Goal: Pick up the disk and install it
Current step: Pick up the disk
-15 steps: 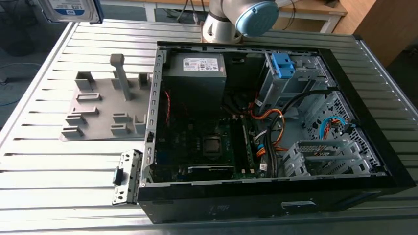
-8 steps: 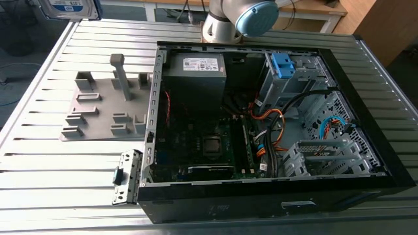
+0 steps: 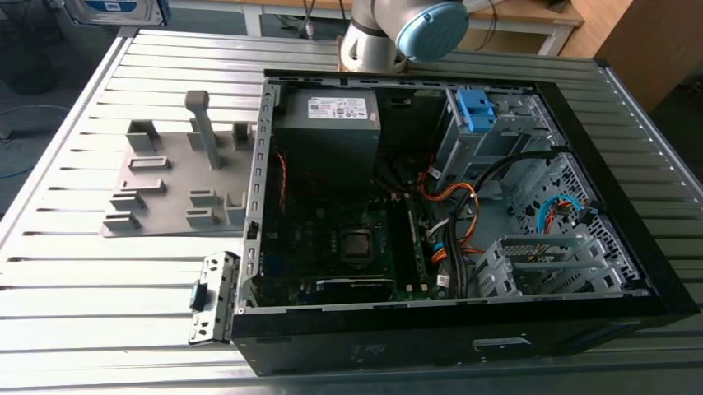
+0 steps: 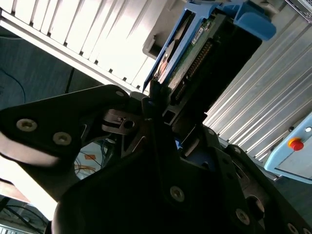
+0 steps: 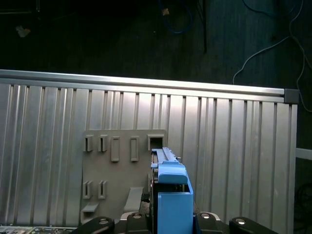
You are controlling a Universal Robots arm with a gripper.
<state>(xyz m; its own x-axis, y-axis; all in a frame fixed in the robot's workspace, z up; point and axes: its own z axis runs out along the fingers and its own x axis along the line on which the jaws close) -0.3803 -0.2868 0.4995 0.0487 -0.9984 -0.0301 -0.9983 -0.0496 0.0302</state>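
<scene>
My gripper (image 4: 163, 105) is shut on the disk (image 4: 195, 44), a flat silver drive in a blue plastic bracket. The disk sticks out beyond the fingers, with its connector edge and circuit board showing in the second wrist view. In the first wrist view the disk (image 5: 170, 192) is seen edge-on, its blue bracket end toward the camera. It hangs in the air above the grey holder plate (image 5: 122, 165) on the ribbed metal table (image 5: 234, 161). The open computer case (image 3: 439, 206) lies on the table, with a grey drive cage (image 3: 538, 263) near its front at the exterior view's right.
The grey holder plate (image 3: 181, 177) with upright pegs lies at the exterior view's left of the case. Inside the case are a power-supply box (image 3: 328, 115), a tall blue latch (image 3: 476, 109) and orange and blue cables (image 3: 462, 206). The arm's base (image 3: 379, 37) stands behind the case.
</scene>
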